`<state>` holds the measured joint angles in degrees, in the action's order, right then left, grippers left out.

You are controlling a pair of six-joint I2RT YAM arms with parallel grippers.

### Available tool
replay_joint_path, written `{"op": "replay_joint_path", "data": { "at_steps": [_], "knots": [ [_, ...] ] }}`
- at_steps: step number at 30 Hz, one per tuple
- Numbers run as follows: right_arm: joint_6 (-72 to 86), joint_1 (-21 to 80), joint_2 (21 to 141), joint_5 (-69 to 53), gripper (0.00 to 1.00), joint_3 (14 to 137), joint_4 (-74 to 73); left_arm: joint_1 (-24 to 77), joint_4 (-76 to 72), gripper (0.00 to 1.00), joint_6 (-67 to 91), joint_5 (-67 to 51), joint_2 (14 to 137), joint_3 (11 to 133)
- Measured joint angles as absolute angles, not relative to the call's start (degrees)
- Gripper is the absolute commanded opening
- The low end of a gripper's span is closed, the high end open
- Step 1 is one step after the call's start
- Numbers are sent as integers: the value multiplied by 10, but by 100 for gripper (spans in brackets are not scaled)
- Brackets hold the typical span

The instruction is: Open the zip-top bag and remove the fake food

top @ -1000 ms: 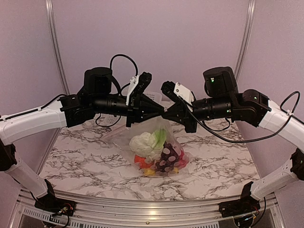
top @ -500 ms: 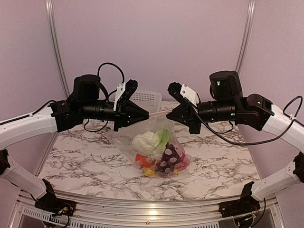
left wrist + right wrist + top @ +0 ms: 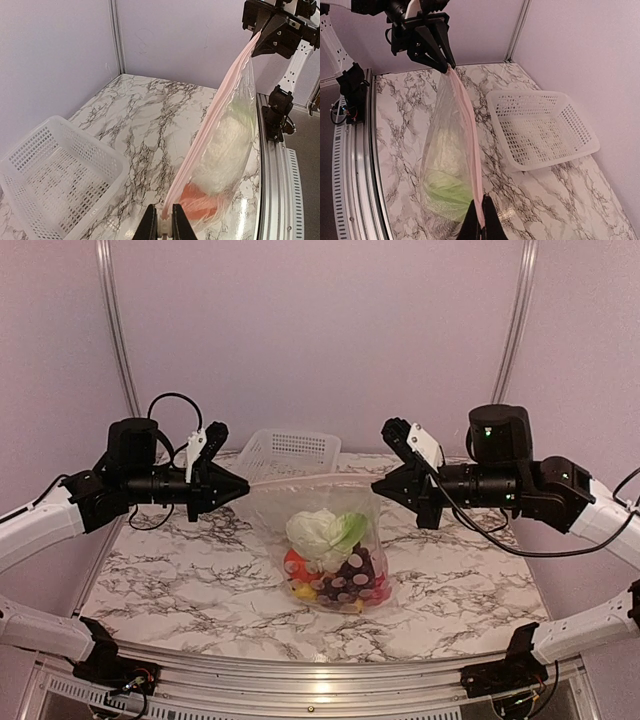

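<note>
The clear zip-top bag [image 3: 322, 508] hangs between both arms, its pinkish zip strip [image 3: 310, 480] stretched taut from one gripper to the other. My left gripper [image 3: 245, 488] is shut on the strip's left end, where a small white slider sits between the fingers [image 3: 150, 225]. My right gripper [image 3: 377, 483] is shut on the right end of the strip [image 3: 472, 150]. The fake food lies in the bottom of the bag: white-green cabbage [image 3: 318, 532], dark grapes [image 3: 352, 575], an orange-red piece [image 3: 295, 565] and a yellow piece [image 3: 305, 591]. The bag's bottom sags to the marble tabletop [image 3: 180, 580].
A white perforated basket [image 3: 288, 452] stands at the back of the table behind the bag, also seen as the basket [image 3: 50, 175] in the left wrist view and the basket [image 3: 540, 125] in the right. Purple walls close in the back and sides. A metal rail [image 3: 300, 680] runs along the near edge.
Both arms have pulled apart, the left gripper going left and the right going right. The zip strip has drawn out long and taut between them, and the bag now hangs upright.
</note>
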<state>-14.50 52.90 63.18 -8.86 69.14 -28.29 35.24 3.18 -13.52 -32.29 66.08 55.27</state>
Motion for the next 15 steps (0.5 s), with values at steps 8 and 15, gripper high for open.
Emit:
{"op": "replay_joint_path", "data": {
  "at_steps": [8, 15],
  "knots": [
    [-137, 525, 615, -80, 0, 668, -270, 324, 51, 0, -145, -325, 648, 543],
    [-138, 522, 624, -76, 0, 669, -265, 320, 58, 0, -145, -319, 672, 585]
  ]
}}
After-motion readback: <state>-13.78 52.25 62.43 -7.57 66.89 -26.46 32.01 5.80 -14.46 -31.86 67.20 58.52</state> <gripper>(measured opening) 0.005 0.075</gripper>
